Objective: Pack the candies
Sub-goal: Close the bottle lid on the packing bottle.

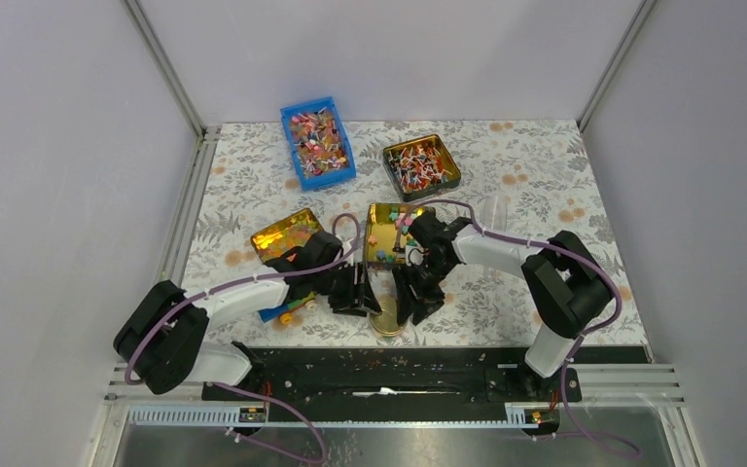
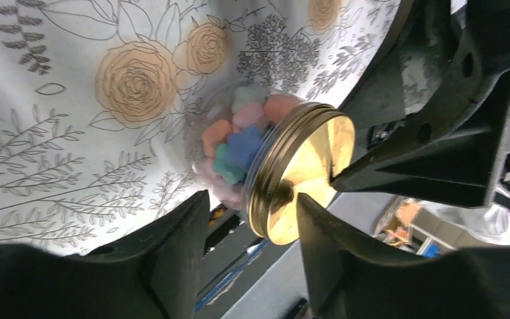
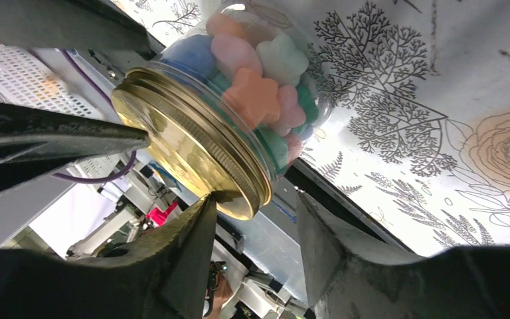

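**Both grippers at the lid of the candy jar**

On the left of the flowered table [image 1: 545, 195] lies a shiny gold tin [image 1: 285, 233]. Beyond it, at the far side, stands a blue bin [image 1: 328, 181] of wrapped sweets.

The left gripper [image 2: 252, 199] reaches in to the near middle of the table. There it meets a clear jar [image 3: 269, 63] closed with a gold screw lid [image 3: 186, 153]. Its fingers [image 2: 179, 246] stand partly apart with the edge of the lid in the gap between them. Whether they press on the lid cannot be told.

The candies [image 3: 255, 96], star-shaped pieces in pink, orange, blue and green, fill the jar against the glass. More small coloured pieces lie in an open gold tin [image 1: 370, 233] just behind the two grippers.

The right gripper [image 3: 255, 203] comes at the same lid from the other side. Its jaws are likewise partly apart around the rim. One fingertip is touching the rim, but a firm grip cannot be made out. In each wrist view, a fingertip of the other gripper rests on the flat gold top.

Farther right and back sits a second gold tin [image 1: 455, 177], full of twisted-wrapper sweets.
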